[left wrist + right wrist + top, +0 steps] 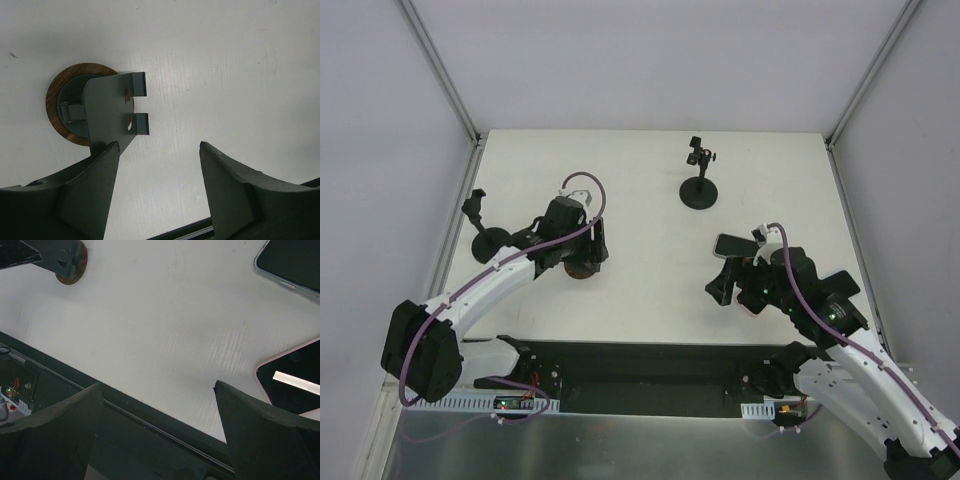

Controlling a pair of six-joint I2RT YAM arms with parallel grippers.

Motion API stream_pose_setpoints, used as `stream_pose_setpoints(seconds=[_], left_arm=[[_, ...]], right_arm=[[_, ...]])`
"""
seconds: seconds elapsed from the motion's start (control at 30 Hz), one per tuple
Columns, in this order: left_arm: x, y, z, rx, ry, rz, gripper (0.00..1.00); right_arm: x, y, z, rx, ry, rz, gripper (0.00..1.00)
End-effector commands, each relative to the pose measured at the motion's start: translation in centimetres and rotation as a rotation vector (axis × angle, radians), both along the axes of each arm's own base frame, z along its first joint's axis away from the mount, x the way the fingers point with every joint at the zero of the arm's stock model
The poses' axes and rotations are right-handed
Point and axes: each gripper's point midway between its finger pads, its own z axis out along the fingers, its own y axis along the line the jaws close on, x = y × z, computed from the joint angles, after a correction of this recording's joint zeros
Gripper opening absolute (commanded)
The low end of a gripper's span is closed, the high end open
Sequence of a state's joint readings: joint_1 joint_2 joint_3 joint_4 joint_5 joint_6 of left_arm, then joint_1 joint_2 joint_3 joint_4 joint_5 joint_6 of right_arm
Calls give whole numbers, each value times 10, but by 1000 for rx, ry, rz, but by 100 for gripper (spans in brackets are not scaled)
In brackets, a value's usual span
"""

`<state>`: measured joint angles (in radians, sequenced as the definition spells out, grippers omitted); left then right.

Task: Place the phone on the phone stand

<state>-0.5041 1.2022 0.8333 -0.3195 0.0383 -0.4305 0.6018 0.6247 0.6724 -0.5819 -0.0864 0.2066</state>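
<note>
Two other stands were seen on the surface [650, 300]: a round-based black stand [700, 188] toward the back and a second black stand [486, 236] by the left wall. From above, the phone stand [107, 110] was largely covered by the left wrist. The surface was white and matte, closed in by pale walls, with a black strip [650, 375] along its near edge. The left arm was stretched forward over the wood-based phone stand. The left fingers [95, 190] were spread fairly wide and held nothing, one seemingly touching the stand's grey plate. The right arm was bent inward, and the right fingers [260, 430] were spread wide, gripping nothing. The phone [738, 243] lay flat just beside them, well apart from the phone stand. A pink-rimmed phone [295, 385] was also seen from the right wrist, and it could not be told whether this was the one seen from above.
</note>
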Motion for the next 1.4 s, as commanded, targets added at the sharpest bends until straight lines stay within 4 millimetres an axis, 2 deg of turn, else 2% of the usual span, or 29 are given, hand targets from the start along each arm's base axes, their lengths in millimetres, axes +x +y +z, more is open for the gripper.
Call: stream_pose_setpoints(seconds=[0.0,0.03,0.1,0.17,0.27,0.3,0.37,0.4,0.43,0.5,0.57,0.6,0.63,0.67,0.7,0.73,0.87,1.03,1.07,1.1,1.2,1.33,1.37], left_arm=[[21,4,9,28,-59,65,63],[26,4,10,33,-72,73,62],[31,4,11,48,-78,72,51],[29,-2,16,20,-77,52,49],[21,-10,32,-38,-109,-7,59],[17,-11,43,-64,-133,-19,71],[13,-7,54,-69,-175,-33,83],[11,-3,68,-81,-222,-22,95],[9,1,73,-91,-238,-15,99],[11,14,80,-118,-253,16,99],[16,26,79,-134,-232,59,99],[23,39,71,-136,-193,96,99],[23,36,70,-161,-166,79,98],[26,35,72,-164,-160,72,96],[30,33,61,-149,-125,59,92],[31,26,62,-159,-116,7,76],[33,17,28,-142,-7,-59,55],[32,17,15,-127,30,-62,43],[33,18,13,-117,32,-56,32],[33,17,13,-120,32,-62,25],[31,6,13,-157,59,-109,11],[27,-3,5,-154,92,-141,6],[24,-8,2,-151,102,-153,0]], right_arm=[[2,-4,10,30,-51,-33,96],[2,-5,8,19,-52,-31,96],[2,-8,8,3,-53,-38,96],[2,-10,7,-9,-50,-37,96],[1,-11,6,-19,-48,-33,96],[1,-12,5,-21,-50,-36,96],[1,-14,3,-28,-51,-42,96],[2,-14,3,-30,-54,-42,96],[1,-14,2,-30,-52,-43,96],[2,-15,1,-37,-47,-46,96],[2,-14,-1,-39,-39,-44,96],[2,-14,-1,-42,-36,-45,96],[3,-14,-2,-44,-34,-46,96],[3,-13,-2,-42,-32,-48,96],[3,-13,-2,-40,-27,-49,96],[3,-12,-1,-34,-24,-53,96],[0,-10,-1,-15,-12,-46,96],[-2,-10,0,-2,-13,-48,96],[-2,-10,0,-3,-14,-50,96],[-2,-10,0,-2,-15,-52,96],[-1,-10,-2,-8,-8,-52,96],[-1,-9,-4,-9,5,-51,96],[-1,-9,-3,-5,4,-53,96]])
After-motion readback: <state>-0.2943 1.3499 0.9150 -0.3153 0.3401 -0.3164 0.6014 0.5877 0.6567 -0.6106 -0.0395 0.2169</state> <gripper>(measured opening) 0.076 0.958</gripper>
